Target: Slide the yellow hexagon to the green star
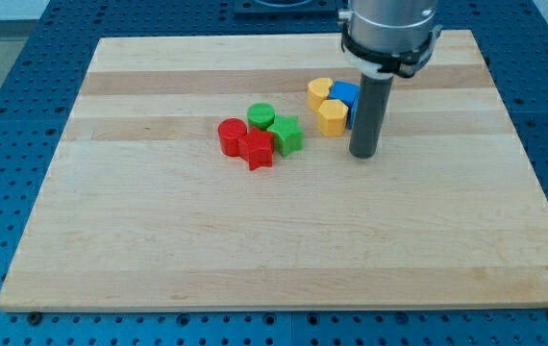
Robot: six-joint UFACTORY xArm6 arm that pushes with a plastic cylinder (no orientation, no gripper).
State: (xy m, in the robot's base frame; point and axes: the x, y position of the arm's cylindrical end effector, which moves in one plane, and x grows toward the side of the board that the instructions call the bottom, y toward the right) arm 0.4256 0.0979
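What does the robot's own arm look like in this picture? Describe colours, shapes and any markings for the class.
A round silver-grey metal housing with a black band around its lower edge enters at the view's top. Below it hangs a straight, dark grey cylindrical rod ending at my tip. No cables or markings show.

Light wood surface (159,250) on blue pegboard, red cylinder (231,134), red star (257,149), green cylinder (261,116), green star (287,135) clustered centre, yellow heart (319,91), blue block (344,95), yellow hexagon (332,116) upper right of centre, my tip (363,154) just right of the hexagon
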